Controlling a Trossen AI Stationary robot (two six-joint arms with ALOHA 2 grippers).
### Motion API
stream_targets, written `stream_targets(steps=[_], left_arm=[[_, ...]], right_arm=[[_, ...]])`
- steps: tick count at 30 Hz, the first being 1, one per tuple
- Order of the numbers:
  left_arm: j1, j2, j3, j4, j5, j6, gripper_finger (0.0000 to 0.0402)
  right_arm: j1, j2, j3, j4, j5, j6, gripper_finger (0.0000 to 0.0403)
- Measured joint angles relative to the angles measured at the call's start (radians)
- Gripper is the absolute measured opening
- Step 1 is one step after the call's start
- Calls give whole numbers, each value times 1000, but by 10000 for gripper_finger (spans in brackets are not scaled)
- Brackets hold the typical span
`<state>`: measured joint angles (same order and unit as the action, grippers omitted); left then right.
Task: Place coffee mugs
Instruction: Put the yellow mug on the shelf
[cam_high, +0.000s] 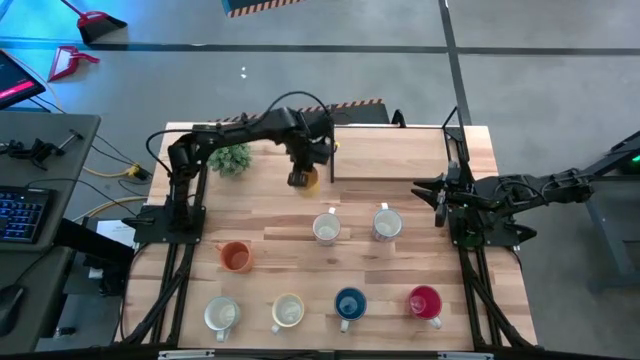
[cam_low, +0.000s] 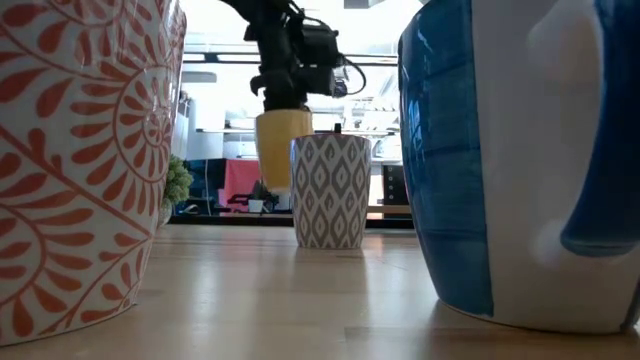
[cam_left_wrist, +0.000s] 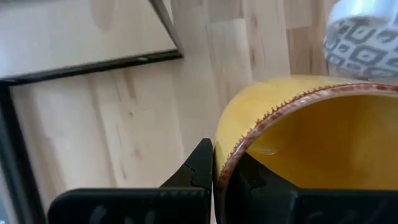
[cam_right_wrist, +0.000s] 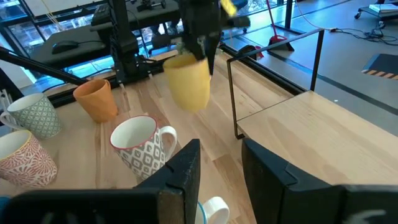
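Left hand (cam_high: 303, 176) pinching yellow mug (cam_high: 309, 180) by its rim — upright, mouth up, above table (cam_high: 400, 160).

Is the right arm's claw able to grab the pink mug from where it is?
Probably yes. The right claw is open and empty, and the pink mug sits on its side with nothing between.

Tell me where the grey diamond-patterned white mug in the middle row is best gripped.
Likely by its rim. The grey diamond-patterned white mug stands upright with its mouth open, so coming straight down and pinching the wall opposite the handle should work. The neighbouring grey-patterned mug leaves room. The right gripper waits open nearby.
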<state>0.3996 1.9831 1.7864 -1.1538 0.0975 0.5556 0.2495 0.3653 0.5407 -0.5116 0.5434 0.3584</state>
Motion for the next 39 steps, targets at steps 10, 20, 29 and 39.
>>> stream_targets(steps=[10,20,29,39], left_arm=[[-39,-1,-104,150,-29,-51,4],[-55,0,-157,149,-33,-57,4],[-60,-2,-188,178,-32,-80,4],[-74,-1,-204,180,-79,-89,4]], right_arm=[[0,0,0,1,6,4,98],[0,0,0,1,6,3,98],[0,0,0,7,5,0,98],[0,0,0,7,5,-23,98]])
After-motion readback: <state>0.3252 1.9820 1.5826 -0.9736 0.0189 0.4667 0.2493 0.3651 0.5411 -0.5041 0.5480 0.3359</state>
